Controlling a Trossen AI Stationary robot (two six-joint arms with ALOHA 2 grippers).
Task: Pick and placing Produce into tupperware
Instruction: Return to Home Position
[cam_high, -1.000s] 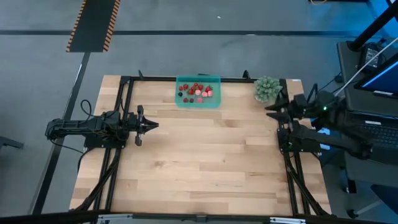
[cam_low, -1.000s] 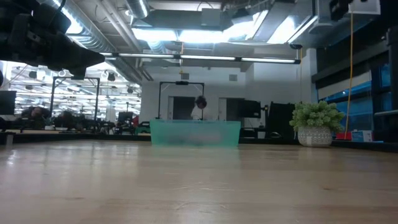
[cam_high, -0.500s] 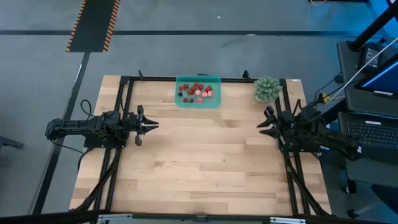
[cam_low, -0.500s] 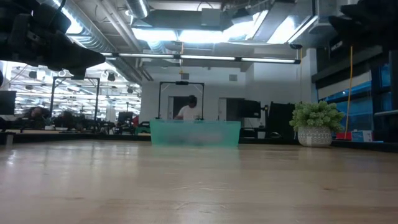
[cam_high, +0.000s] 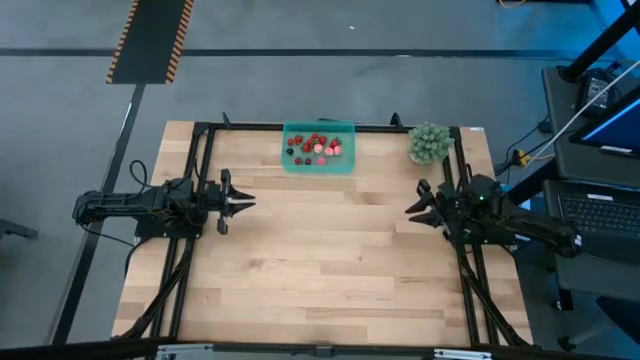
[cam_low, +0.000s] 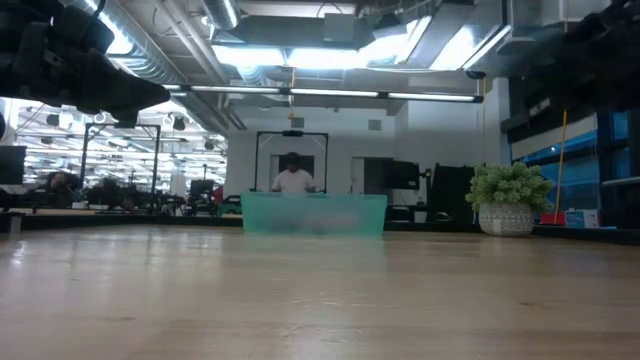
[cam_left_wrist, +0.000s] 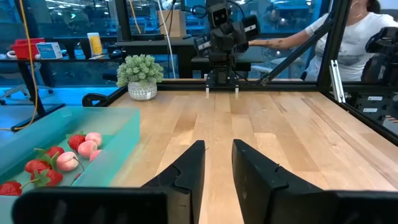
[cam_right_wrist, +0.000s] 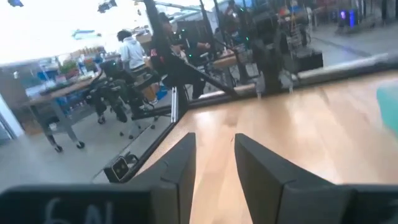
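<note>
One table (cam_high: 330, 270) was inspected. Two arms sat at its opposite sides, the right one still moving, with no piece left to fetch. The left gripper (cam_high: 246, 200) and right gripper (cam_high: 414, 200) each had fingers parted, holding nothing. One tupperware (cam_high: 318, 168) at the far edge contained the produce (cam_high: 318, 146), roughly a dozen pieces; none lay outside.

grey floor (cam_high: 350, 90), black-and-yellow striped mat (cam_high: 150, 40), pale wooden table (cam_high: 320, 270), bright ceiling lights (cam_low: 300, 55), blue-lit windows (cam_low: 585, 160)

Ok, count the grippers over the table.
2. The left gripper hangs open over the table's left side; the right gripper hangs open over its right side. Neither holds anything.
</note>
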